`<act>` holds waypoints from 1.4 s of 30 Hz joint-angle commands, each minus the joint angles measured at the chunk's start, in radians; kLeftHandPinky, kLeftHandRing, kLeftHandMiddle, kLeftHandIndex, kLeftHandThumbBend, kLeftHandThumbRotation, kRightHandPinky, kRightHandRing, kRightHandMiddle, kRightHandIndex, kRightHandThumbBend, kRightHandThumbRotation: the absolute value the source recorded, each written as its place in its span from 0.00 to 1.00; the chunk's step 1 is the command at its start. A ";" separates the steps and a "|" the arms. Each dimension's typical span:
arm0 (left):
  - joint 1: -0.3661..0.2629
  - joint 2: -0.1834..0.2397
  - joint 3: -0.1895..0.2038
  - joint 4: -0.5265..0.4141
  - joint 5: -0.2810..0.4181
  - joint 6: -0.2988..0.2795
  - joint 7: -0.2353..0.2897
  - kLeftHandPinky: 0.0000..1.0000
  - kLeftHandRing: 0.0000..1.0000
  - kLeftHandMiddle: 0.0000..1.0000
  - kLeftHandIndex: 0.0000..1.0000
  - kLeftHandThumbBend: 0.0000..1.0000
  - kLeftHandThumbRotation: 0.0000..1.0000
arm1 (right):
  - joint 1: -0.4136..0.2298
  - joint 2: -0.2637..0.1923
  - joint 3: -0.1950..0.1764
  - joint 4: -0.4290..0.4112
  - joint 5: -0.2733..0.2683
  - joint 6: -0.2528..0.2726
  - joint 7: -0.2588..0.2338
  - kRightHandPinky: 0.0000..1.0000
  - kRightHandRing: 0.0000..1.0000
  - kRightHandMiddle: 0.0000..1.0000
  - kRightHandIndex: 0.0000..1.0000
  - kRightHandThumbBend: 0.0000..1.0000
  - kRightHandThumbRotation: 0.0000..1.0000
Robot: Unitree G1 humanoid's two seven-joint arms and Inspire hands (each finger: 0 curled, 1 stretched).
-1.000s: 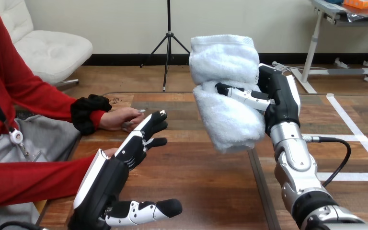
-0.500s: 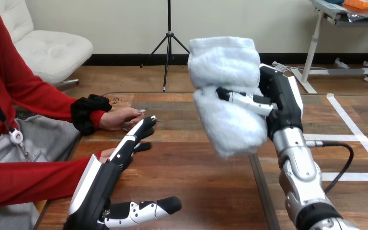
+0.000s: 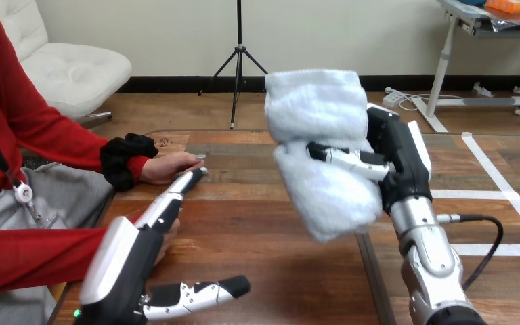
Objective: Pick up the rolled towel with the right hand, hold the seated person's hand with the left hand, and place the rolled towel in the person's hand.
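In the head view, the left robot hand (image 3: 142,233) is stretched out over the counter (image 3: 264,257), fingers straight, thumb spread, nothing grasped. Its fingertips lie just beside the person's hand (image 3: 166,166); whether they touch cannot be told. Well right of that hand, the rolled towel (image 3: 315,101) is held raised, clasped at its middle by the curled fingers of the right robot hand (image 3: 396,159).
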 commanded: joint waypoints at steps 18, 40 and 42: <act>-0.076 0.179 0.059 -0.056 0.124 0.111 0.128 0.82 0.88 0.91 0.95 1.00 0.46 | 0.046 -0.005 -0.008 -0.154 0.071 -0.055 0.096 0.35 0.38 0.42 0.40 0.75 0.00; -0.088 0.330 0.066 -0.049 0.102 0.198 0.084 0.65 0.76 0.82 0.88 1.00 0.40 | 0.114 -0.014 0.011 -0.191 0.053 -0.104 0.122 0.38 0.40 0.44 0.41 0.76 0.00; -0.089 0.341 0.066 -0.048 0.099 0.205 0.078 0.66 0.76 0.83 0.89 1.00 0.40 | 0.121 -0.012 0.011 -0.197 0.062 -0.105 0.134 0.38 0.41 0.44 0.41 0.76 0.00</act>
